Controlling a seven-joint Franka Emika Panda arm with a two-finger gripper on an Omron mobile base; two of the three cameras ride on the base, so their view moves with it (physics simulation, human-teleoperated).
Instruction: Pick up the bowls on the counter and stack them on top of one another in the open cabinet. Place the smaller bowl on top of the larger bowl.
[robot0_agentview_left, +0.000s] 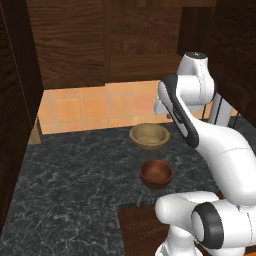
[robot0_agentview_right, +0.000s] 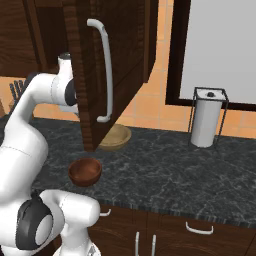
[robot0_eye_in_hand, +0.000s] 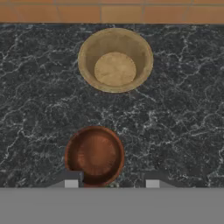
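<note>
The larger bowl (robot0_eye_in_hand: 115, 60), wide and pale tan, sits on the dark marble counter (robot0_eye_in_hand: 183, 109) close to the tiled wall. The smaller bowl (robot0_eye_in_hand: 94, 155), glossy reddish-brown, stands a little nearer to me, apart from it. Both bowls are upright and empty, the tan bowl (robot0_agentview_left: 149, 136) behind the reddish one (robot0_agentview_left: 156, 173). My gripper (robot0_eye_in_hand: 111, 181) hangs open well above the counter, looking straight down; its left fingertip (robot0_eye_in_hand: 70, 179) lies over the rim of the reddish bowl. The open cabinet (robot0_agentview_left: 142, 40) is above the bowls, its door (robot0_agentview_right: 120, 60) swung out over the tan bowl (robot0_agentview_right: 116, 137).
The open door's white handle (robot0_agentview_right: 106, 70) hangs in front of my arm in the right base view. A paper towel roll in a wire holder (robot0_agentview_right: 207, 117) stands on the counter (robot0_agentview_right: 175, 165) at the right. Orange tiles (robot0_agentview_left: 95, 107) back the counter.
</note>
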